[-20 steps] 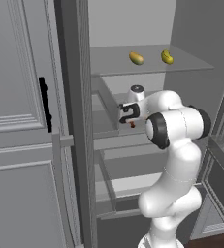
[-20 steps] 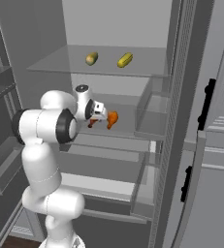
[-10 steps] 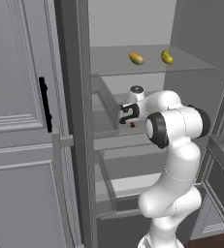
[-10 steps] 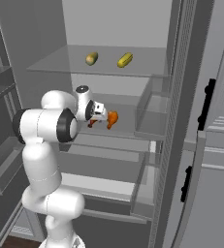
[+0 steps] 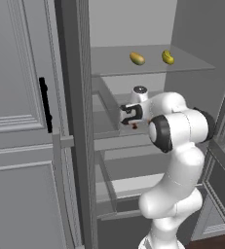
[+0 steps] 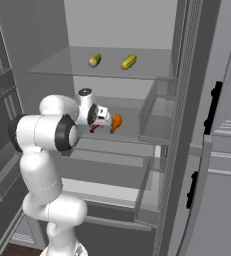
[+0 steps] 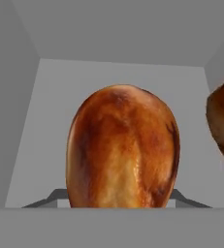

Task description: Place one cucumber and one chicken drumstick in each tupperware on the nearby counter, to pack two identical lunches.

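Two chicken drumsticks lie on the middle shelf [image 6: 137,131] of the open fridge: one fills the middle of the hand view [image 7: 122,147], its plump end toward the camera, right at the jaws, and the second [image 7: 223,121] sits just beside it at the right edge. In the right base view, the second drumstick [image 6: 116,123] shows orange-brown beyond the gripper [image 6: 103,121], while a bit of the nearer one peeks out below the hand. The left base view has the gripper [image 5: 129,115] reaching in over that shelf, with a reddish speck under it. Whether the jaws are clenched on the near drumstick or merely set around it, I cannot tell. On the shelf above rest two yellowish oblong items [image 6: 94,60] [image 6: 129,62], well apart from the arm.
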